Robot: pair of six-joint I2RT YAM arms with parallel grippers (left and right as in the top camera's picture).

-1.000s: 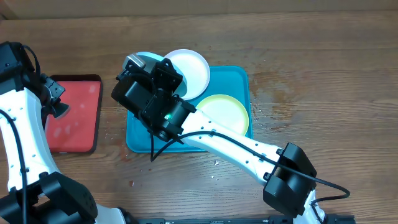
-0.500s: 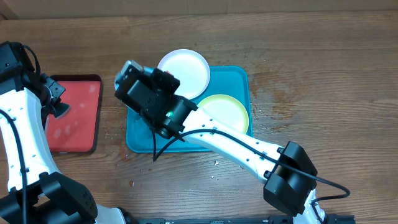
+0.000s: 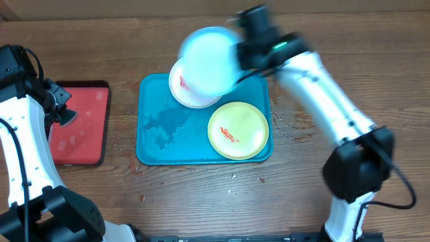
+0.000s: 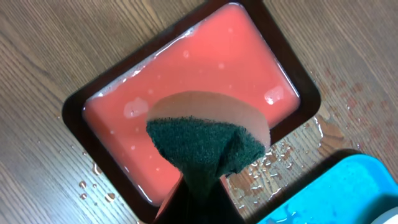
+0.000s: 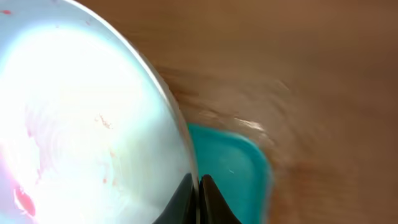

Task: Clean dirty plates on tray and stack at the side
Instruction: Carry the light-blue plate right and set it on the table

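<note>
My right gripper (image 3: 236, 62) is shut on the rim of the light blue plate (image 3: 208, 62) and holds it lifted above the far edge of the teal tray (image 3: 161, 134). In the right wrist view the plate (image 5: 87, 118) fills the left, with faint red traces, pinched at my right gripper (image 5: 199, 190). The white plate (image 3: 185, 94) lies on the tray's far side with a red smear. The yellow-green plate (image 3: 238, 130) lies at the tray's right with a red smear. My left gripper (image 4: 202, 186) is shut on a green and orange sponge (image 4: 208, 134) above the red tray (image 4: 193, 74).
The red dark-rimmed tray (image 3: 79, 123) sits left of the teal tray. Water drops lie on the wood between the two trays (image 4: 273, 158). The teal tray's left half is wet. Small crumbs lie on the table in front of the tray (image 3: 234, 177).
My right arm has swung from the tray's left side to its far right, carrying the light blue plate away. The white plate is now partly hidden and the yellow-green plate uncovered. The left arm is unmoved.
</note>
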